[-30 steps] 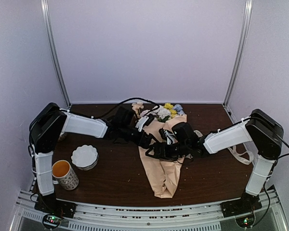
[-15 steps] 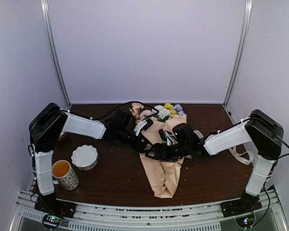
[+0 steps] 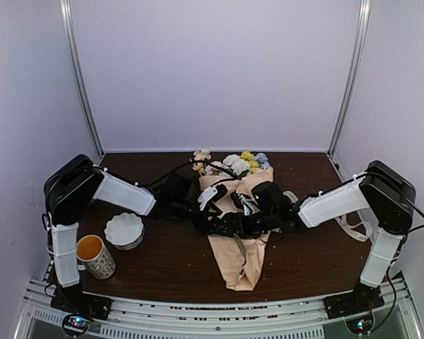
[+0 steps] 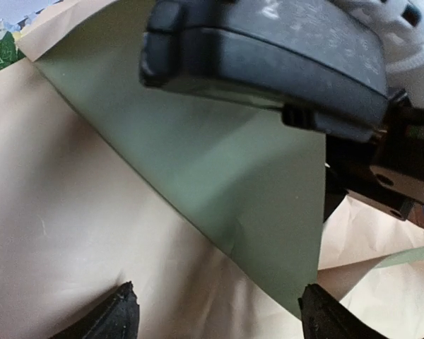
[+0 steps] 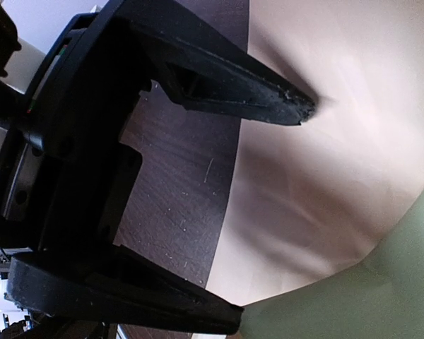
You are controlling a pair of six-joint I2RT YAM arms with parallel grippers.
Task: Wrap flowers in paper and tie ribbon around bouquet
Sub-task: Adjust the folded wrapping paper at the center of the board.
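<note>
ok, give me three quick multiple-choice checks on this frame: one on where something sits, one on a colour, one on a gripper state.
1. The white scalloped ceramic bowl sits:
A) left of the peach paper-wrapped bouquet, next to the patterned mug with an orange inside
B) right of the bouquet
C) on top of the bouquet

2. The folded-over strip of paper in the left wrist view is:
A) blue
B) sage green
C) red

3. The right gripper is:
A) shut on a ribbon
B) shut on a stem
C) open

Key:
1 A, the top view shows bowl and mug together on the left.
2 B, a green flap lies across peach paper.
3 C, its wrist view shows the jaws spread wide.
</note>
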